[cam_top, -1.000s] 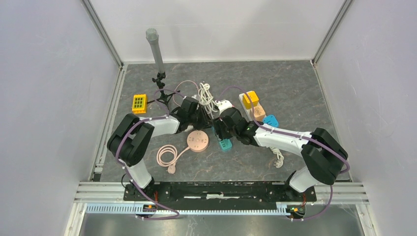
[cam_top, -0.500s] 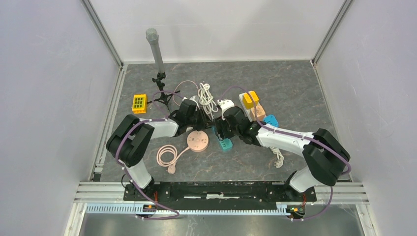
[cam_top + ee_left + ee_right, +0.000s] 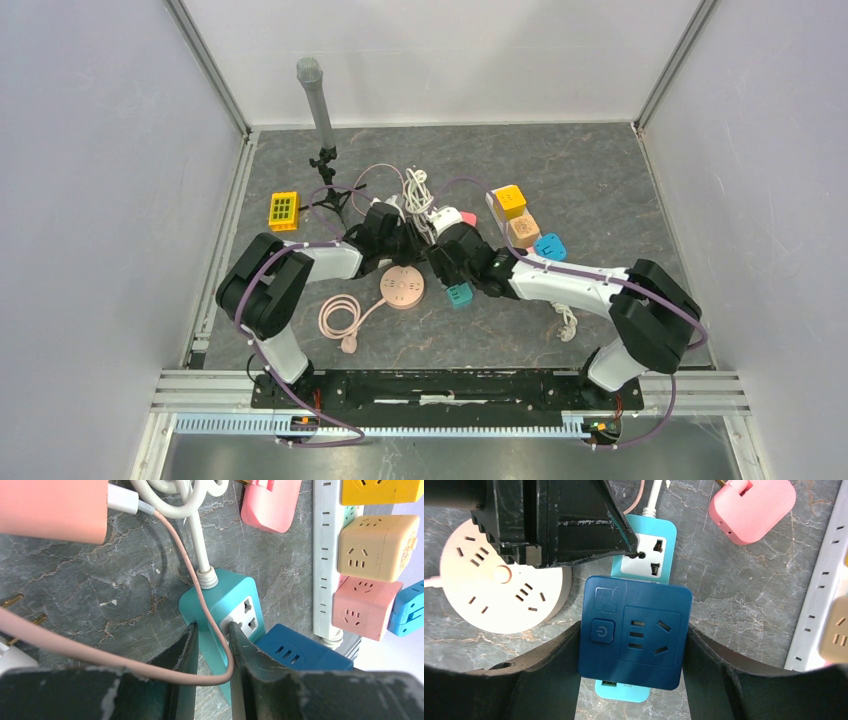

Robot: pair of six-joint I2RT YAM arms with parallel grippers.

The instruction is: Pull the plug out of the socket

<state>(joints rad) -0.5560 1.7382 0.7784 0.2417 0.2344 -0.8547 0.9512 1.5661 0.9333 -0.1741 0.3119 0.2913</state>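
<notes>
Two grippers, one job: plug clamped, strip pinned.
Right gripper (image 3: 633,632) closed across the dark blue adapter plug (image 3: 644,650), seated on the teal power strip (image 3: 230,595) near table centre. Left gripper (image 3: 212,630) pinches the strip's cord-end edge. Strip's long axis runs far edge to near edge; judged pull: straight off its face.

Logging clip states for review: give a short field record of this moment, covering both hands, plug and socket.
plug: dark blue adapter, sitting on the strip, apparently not yet pulled off
socket: teal power strip, flat on the table, white cord at one end
right hand: fingers against both sides of the adapter, gripping it
left hand: fingers close together, tips at the strip's edge beside the adapter; grip unclear
nearby: round pink socket, white power strip carrying cube adapters
</notes>
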